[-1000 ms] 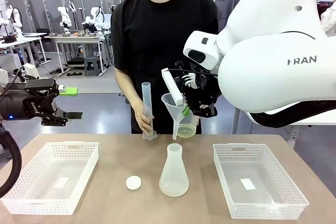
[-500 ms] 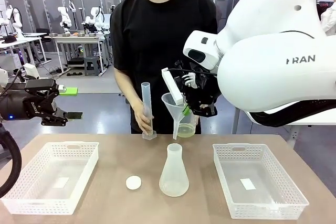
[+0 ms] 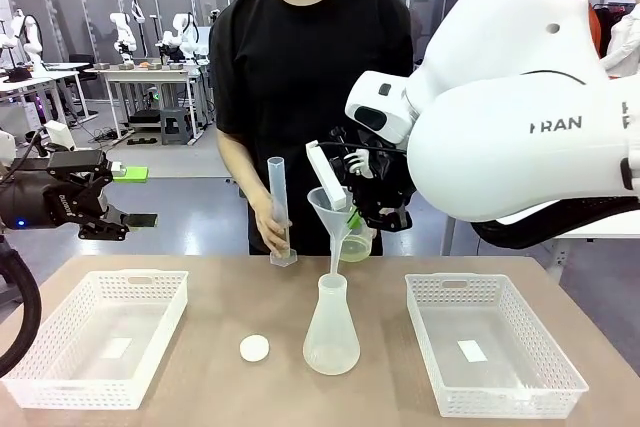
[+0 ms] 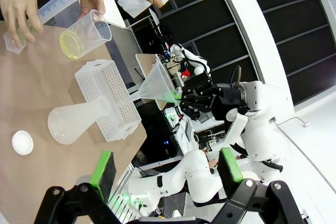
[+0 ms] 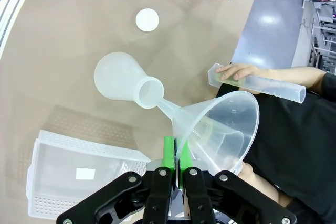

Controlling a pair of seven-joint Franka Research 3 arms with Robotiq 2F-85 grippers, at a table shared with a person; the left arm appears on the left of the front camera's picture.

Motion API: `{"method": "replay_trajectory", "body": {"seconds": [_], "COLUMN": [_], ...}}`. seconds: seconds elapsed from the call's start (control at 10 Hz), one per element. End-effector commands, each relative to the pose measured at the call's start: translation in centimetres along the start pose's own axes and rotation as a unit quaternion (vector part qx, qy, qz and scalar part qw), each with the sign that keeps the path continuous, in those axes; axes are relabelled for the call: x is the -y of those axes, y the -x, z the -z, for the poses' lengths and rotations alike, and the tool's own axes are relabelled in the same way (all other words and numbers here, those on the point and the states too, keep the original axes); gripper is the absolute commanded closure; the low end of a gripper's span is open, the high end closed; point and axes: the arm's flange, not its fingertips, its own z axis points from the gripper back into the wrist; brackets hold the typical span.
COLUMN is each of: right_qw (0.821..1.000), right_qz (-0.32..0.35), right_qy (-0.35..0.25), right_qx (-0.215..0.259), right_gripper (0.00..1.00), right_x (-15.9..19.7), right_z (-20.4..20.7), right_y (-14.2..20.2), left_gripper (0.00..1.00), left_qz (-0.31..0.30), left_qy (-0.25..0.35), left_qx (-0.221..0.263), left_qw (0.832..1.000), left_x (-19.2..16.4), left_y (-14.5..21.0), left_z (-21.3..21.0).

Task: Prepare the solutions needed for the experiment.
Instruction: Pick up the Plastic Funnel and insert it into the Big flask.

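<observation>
Solution [image 3: 356,250] in person's beaker [image 4: 92,30], just beyond right jaws (clamped on funnel [image 3: 330,209]).

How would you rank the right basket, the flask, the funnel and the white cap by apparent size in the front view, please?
Largest to smallest:
1. right basket
2. flask
3. funnel
4. white cap

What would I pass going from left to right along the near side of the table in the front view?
left white basket → round white lid → frosted flask → right white basket
</observation>
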Motion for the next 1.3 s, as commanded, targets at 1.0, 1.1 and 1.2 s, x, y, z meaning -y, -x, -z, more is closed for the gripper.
{"method": "replay_trajectory", "body": {"seconds": [1.0, 1.1, 1.2], "right_qw": [1.000, 1.000, 1.000], "right_qz": [-0.006, -0.004, -0.005], "right_qy": [0.002, -0.006, -0.003], "right_qx": [0.015, 0.013, 0.014], "right_gripper": [0.96, 0.96, 0.96], "right_x": [-1.9, -2.2, -2.3], "right_z": [5.9, 6.3, 6.6], "right_y": [1.4, 1.6, 1.7], "left_gripper": [0.00, 0.00, 0.00], "left_qz": [0.000, 0.000, 0.000], "left_qy": [0.003, 0.003, 0.003], "left_qx": [0.000, 0.000, 0.000], "left_qw": [1.000, 1.000, 1.000], "left_x": [0.1, 0.1, 0.1], "left_y": [0.0, 0.0, 0.0], "left_z": [0.3, 0.3, 0.3]}}
